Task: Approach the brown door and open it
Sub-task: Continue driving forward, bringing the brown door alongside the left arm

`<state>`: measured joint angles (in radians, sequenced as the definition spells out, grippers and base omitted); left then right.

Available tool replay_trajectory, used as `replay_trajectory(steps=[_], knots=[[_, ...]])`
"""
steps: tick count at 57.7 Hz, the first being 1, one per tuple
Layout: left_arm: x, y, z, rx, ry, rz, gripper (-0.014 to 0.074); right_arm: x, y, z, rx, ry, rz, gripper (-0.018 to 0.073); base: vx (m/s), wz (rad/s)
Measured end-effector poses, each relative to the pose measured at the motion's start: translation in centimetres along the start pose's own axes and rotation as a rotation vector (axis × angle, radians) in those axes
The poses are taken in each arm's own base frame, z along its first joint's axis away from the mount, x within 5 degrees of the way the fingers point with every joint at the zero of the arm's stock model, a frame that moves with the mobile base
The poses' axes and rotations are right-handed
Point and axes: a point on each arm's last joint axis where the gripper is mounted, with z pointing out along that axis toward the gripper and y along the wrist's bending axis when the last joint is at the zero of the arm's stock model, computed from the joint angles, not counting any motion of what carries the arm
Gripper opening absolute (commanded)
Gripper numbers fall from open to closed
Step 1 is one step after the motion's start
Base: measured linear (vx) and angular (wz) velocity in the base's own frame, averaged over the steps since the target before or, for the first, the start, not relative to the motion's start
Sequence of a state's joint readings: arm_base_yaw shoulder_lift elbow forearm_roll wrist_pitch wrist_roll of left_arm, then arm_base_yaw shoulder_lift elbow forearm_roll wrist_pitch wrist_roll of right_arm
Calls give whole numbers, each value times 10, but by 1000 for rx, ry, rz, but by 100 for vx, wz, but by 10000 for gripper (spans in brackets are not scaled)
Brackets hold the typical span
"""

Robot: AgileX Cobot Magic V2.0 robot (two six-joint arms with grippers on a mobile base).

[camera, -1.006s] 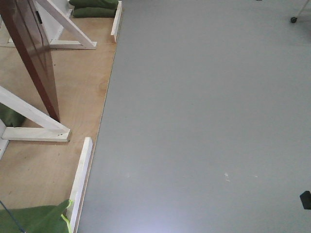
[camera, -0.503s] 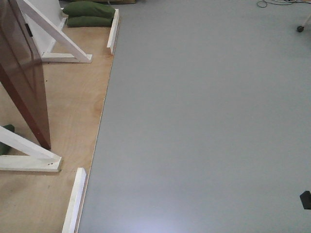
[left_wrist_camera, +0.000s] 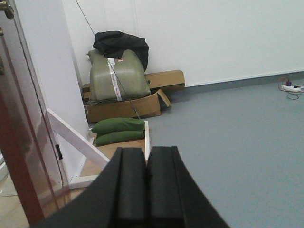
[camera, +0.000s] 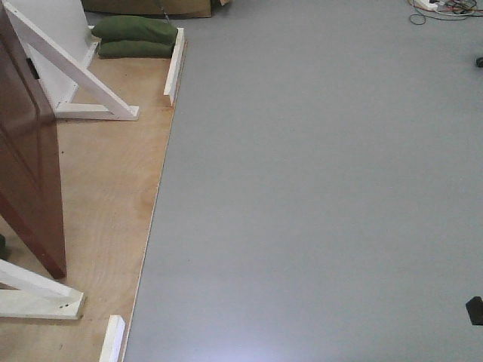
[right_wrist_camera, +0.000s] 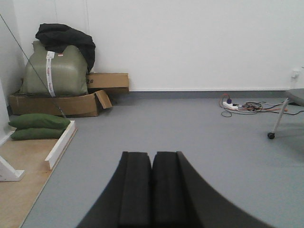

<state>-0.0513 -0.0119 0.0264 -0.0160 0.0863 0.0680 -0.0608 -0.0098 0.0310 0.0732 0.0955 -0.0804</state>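
Reddish-brown and glossy, the brown door stands upright on its long axis at about ten o'clock from the left hand, which looks the nearer one; that and the right hand both have pads pressed together.

Grey floor carries a plywood platform along its left edge; two green sandbags lie stacked at its far corner.
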Motion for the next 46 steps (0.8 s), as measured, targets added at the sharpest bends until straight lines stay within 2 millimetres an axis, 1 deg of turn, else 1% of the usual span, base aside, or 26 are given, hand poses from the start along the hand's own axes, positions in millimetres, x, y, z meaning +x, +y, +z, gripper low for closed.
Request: replay_trajectory(steps=[26,46], knots=[[0,0,0,0,0,0,-3,0,0,0,0,0,0,0,32,0],[0,0,0,0,0,0,-3,0,0,0,0,0,0,0,25,2]])
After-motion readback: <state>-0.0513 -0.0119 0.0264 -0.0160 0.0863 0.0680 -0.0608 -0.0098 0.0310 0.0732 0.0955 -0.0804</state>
